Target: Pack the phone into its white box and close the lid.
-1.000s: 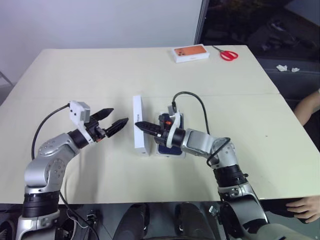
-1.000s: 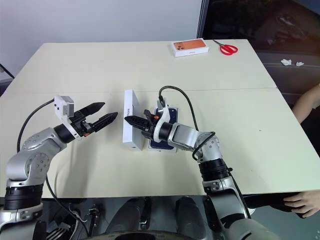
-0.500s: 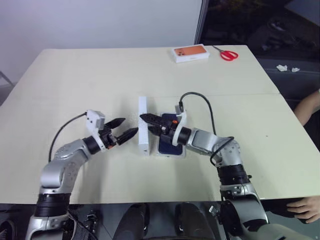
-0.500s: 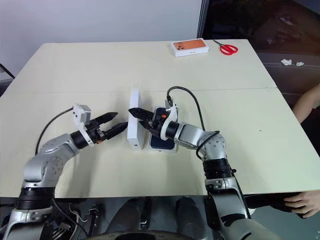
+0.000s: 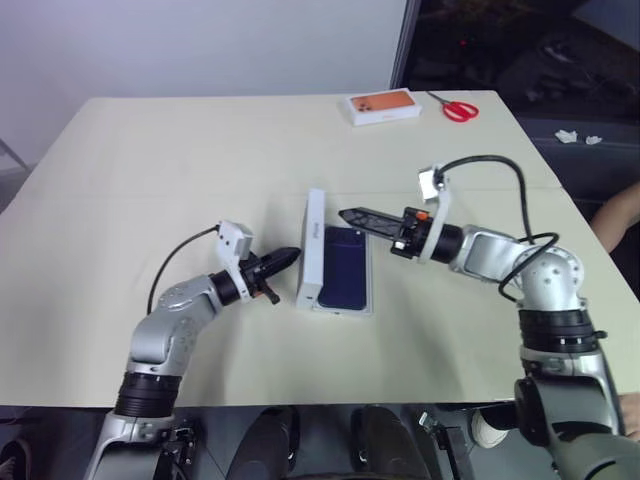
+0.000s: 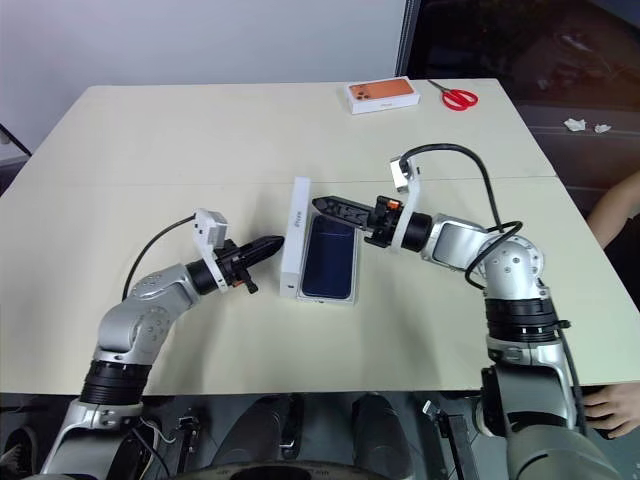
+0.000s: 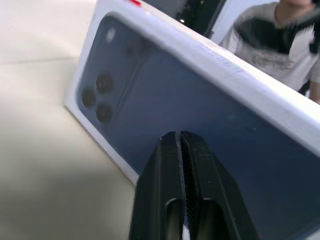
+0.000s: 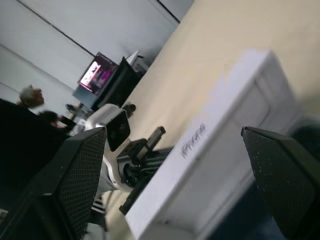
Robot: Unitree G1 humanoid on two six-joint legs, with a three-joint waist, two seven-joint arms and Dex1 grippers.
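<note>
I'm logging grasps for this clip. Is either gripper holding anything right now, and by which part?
Nothing is held. The left gripper is shut, its tips at the lid, which stands on edge. The right gripper is open above the phone.

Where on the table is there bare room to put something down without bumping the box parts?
Free: the wide stretch between the lid and the orange-picture box with the scissors, and the table's left side. Crowded: the middle, where the left gripper, shut, and the right gripper, open, flank the upright lid and the phone.
</note>
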